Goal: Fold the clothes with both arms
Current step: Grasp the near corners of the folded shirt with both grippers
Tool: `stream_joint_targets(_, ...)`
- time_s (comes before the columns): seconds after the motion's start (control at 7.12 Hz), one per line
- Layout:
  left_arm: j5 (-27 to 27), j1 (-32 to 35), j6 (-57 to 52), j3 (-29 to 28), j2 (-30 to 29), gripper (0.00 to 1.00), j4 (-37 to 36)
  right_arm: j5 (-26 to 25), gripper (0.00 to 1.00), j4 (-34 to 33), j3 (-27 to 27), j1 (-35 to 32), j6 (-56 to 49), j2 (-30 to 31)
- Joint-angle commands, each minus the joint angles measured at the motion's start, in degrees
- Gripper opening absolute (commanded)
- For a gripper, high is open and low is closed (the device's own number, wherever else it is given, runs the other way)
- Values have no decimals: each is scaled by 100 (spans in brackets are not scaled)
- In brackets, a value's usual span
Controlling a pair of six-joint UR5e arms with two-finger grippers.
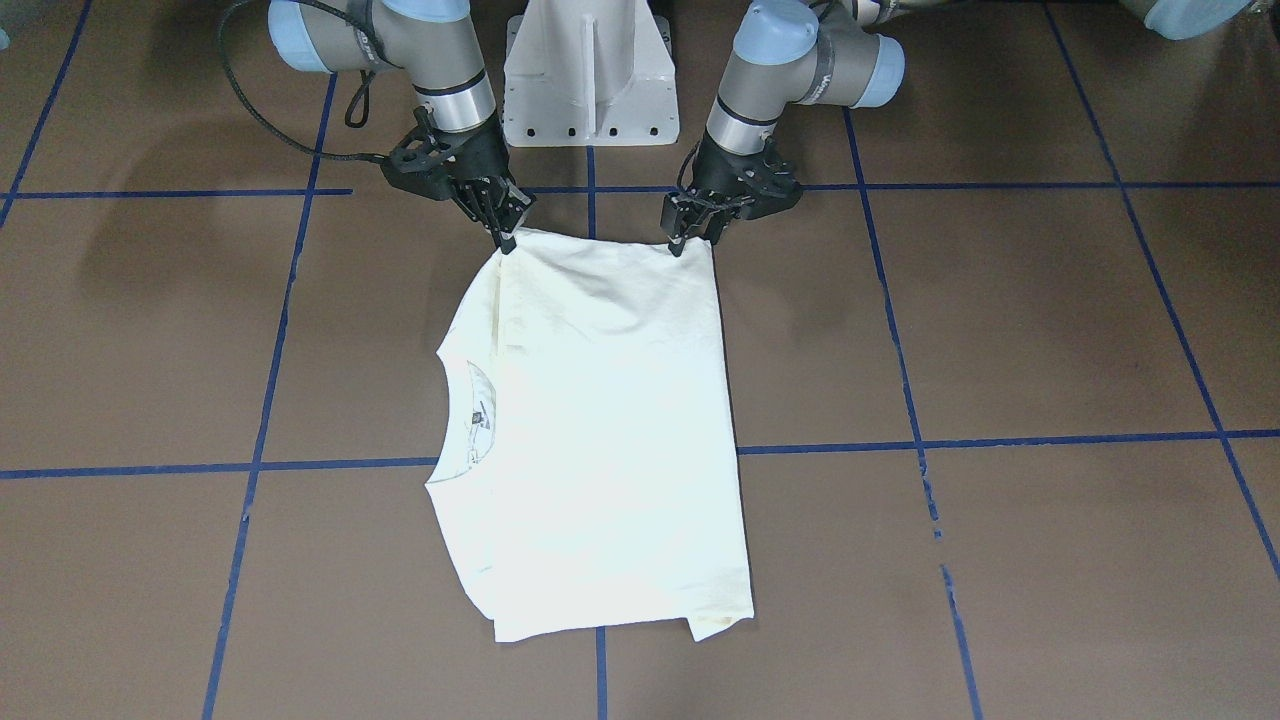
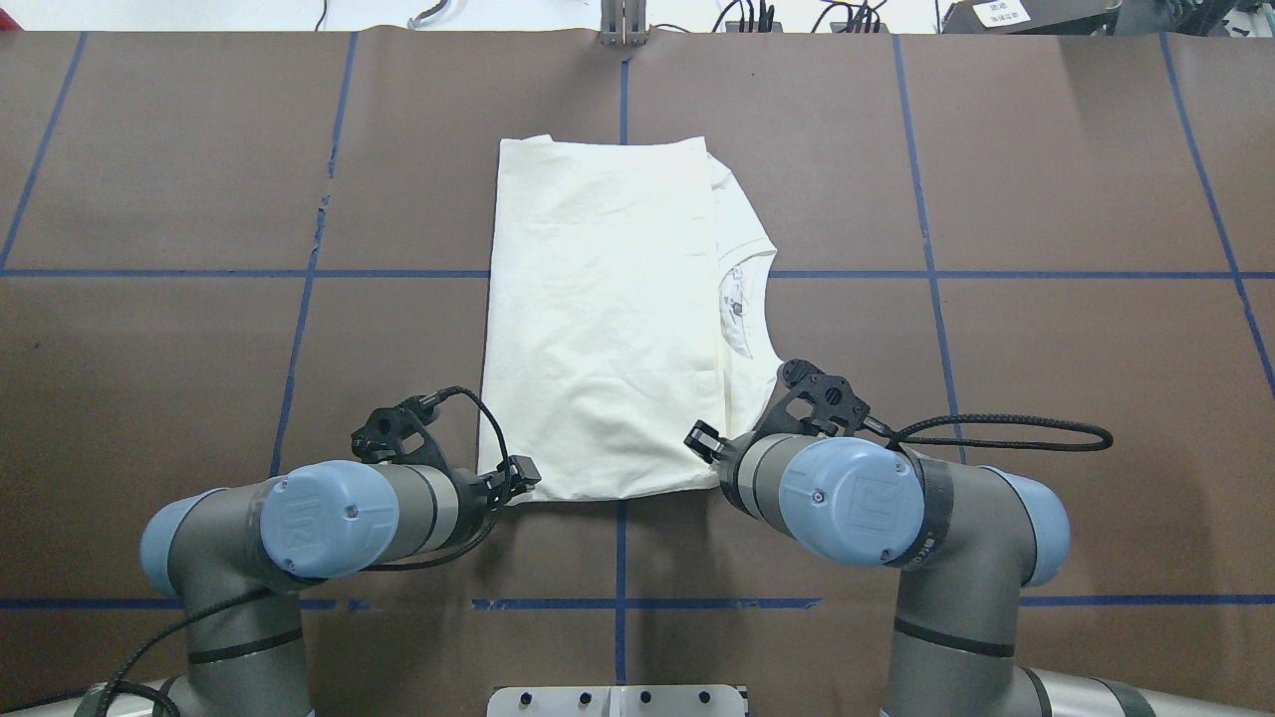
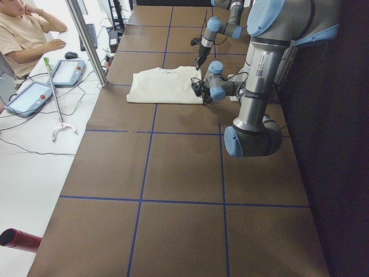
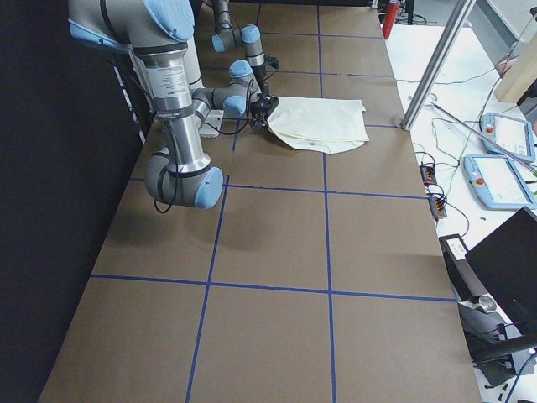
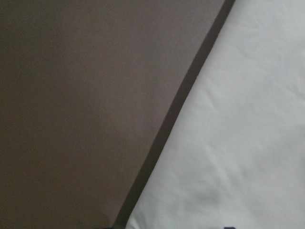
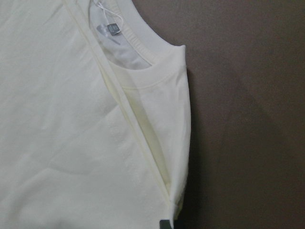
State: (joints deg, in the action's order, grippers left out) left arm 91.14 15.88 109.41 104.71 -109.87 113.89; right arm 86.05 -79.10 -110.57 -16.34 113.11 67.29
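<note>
The cream-white shirt [image 1: 600, 420] lies folded into a tall rectangle at mid-table, with a small print visible at the neckline. Its neckline [image 2: 742, 299] with the inner label faces the robot's right. My left gripper [image 1: 684, 243] is closing on the corner of the shirt's edge nearest the robot, also seen from overhead as the left gripper [image 2: 518, 476]. My right gripper [image 1: 507, 240] is shut on the other near corner, by the shoulder fold [image 6: 138, 143]. The left wrist view shows only the shirt's edge [image 5: 238, 143] against brown table.
The white pedestal base [image 1: 590, 70] stands just behind both grippers. Blue tape lines grid the brown table [image 2: 1046, 398]. A seated person [image 3: 23, 34], control tablets [image 3: 66, 72] and a metal pole [image 3: 86, 40] are beyond the far edge.
</note>
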Motion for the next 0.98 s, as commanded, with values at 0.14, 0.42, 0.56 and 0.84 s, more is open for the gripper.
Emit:
stream_joint_targets(0.14, -8, 11, 2, 6, 18, 63, -16, -9, 0, -9, -8, -9, 0, -5)
stream_joint_targets(0.42, -8, 29, -7, 6, 18, 21, -16, 0, 0, -9, -17, -18, 0, 12)
stream_joint_targets(0.56, -8, 29, -7, 6, 27, 4, -25, 0, 0, -9, -17, -27, 0, 13)
stream_joint_targets(0.84, -8, 3, -7, 58, 62, 0, -260, 0, 0, -9, -26, -27, 0, 21)
